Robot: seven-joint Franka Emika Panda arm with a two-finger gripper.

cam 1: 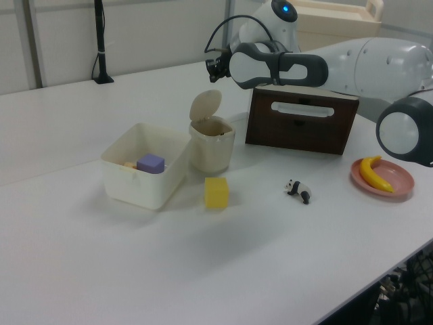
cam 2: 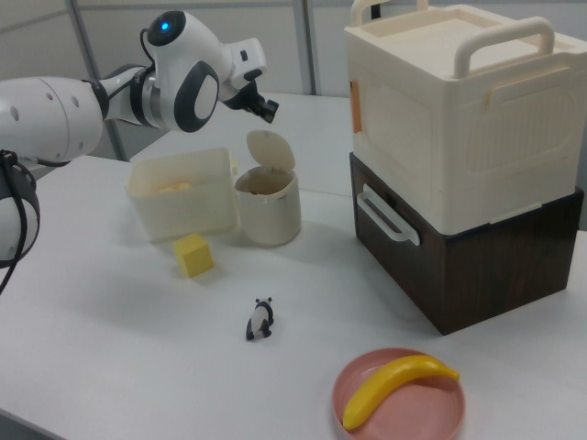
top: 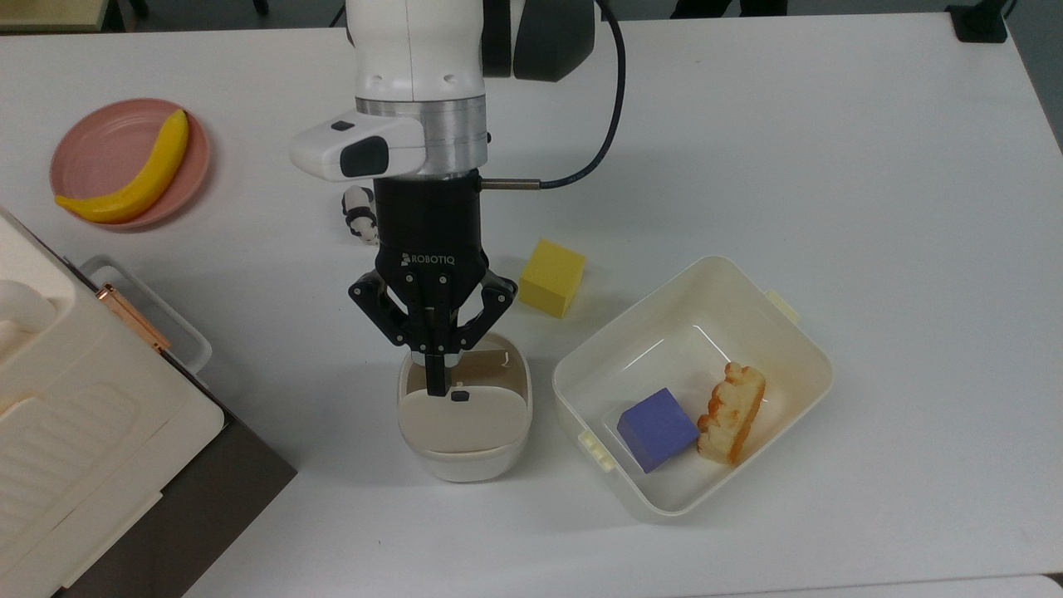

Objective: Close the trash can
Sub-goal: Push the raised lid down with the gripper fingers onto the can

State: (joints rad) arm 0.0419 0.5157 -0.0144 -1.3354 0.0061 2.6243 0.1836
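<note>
1. My black two-finger gripper (top: 437, 384), fingers pinched together and empty, hovers above the small cream-white plastic trash can (top: 464, 453), at the yellow foam cube's (top: 552, 276) seven o'clock.
2. The hinged lid (cam 1: 204, 105) stands upright; pushing off-centre could tip the can.

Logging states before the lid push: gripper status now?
Gripper: closed, holding nothing, above the trash can's raised lid.

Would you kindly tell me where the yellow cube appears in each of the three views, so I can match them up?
Top view: the yellow cube sits just right of centre, above the trash can.
Left view: the cube is at centre, in front of the trash can.
Right view: the cube is left of centre, below and left of the trash can.
Shared landmark: the trash can with its raised lid.
</note>
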